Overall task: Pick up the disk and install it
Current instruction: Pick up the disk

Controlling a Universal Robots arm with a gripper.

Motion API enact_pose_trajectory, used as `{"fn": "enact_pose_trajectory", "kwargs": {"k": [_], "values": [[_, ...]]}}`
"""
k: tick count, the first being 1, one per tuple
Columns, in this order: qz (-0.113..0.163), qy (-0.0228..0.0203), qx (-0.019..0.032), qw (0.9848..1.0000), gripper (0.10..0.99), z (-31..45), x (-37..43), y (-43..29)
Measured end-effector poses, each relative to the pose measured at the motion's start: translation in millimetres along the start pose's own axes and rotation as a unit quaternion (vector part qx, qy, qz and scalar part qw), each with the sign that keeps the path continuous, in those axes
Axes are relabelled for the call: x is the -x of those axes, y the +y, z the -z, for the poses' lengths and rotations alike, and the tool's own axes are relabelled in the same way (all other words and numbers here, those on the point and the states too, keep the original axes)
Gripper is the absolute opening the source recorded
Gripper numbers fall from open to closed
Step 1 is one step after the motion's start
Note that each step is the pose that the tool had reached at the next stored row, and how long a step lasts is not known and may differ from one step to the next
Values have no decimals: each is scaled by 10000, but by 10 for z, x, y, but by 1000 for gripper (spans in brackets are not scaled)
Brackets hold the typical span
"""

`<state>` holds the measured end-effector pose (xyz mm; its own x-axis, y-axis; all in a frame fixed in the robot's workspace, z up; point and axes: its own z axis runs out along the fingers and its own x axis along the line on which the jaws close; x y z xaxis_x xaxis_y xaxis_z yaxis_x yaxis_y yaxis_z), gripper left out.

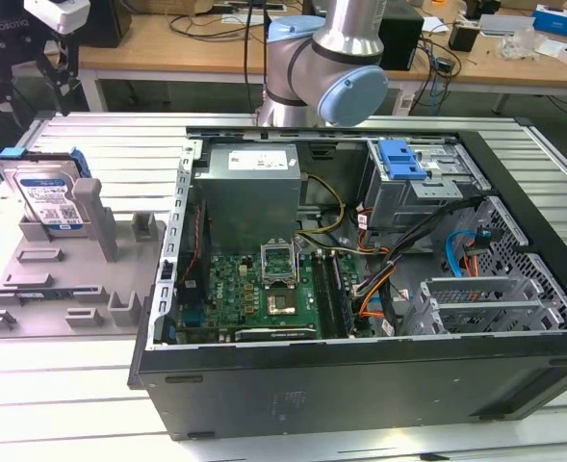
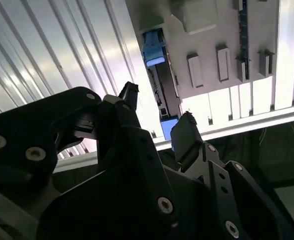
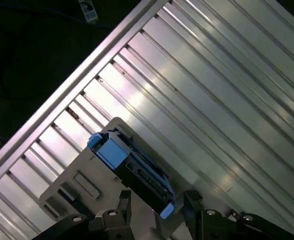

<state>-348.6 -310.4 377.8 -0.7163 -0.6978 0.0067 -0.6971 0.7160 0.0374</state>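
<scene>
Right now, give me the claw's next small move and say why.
Likely turn it to line up with the disk. The open claw hangs above the disk, which stands on edge in the grey holder, slantwise to the fingers and untouched.

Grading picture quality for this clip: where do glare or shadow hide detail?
Second wrist view: glare off the table bleaches the slats, and the hand is a near-black silhouette. First wrist view: bright streaks on the table, yet the disk reads clearly. Exterior view: even light, no harsh shadows.
</scene>
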Motion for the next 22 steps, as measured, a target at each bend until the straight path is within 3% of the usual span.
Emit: {"fn": "enact_pose_trajectory", "kwargs": {"k": [4,9,11,13,17,19,21,22], "values": [[422,15,-5,9991,541,-4,0,0],[976,36,-11,9952,541,-16,1,-1],[1201,44,-12,9928,541,-22,1,-1],[1586,55,-19,9873,541,-26,0,-1],[1922,53,-41,9813,541,-29,1,-1],[2115,52,-55,9774,541,-29,1,-1],[2340,45,-80,9722,541,-31,0,-1],[2399,42,-88,9707,541,-32,0,-1]]}}
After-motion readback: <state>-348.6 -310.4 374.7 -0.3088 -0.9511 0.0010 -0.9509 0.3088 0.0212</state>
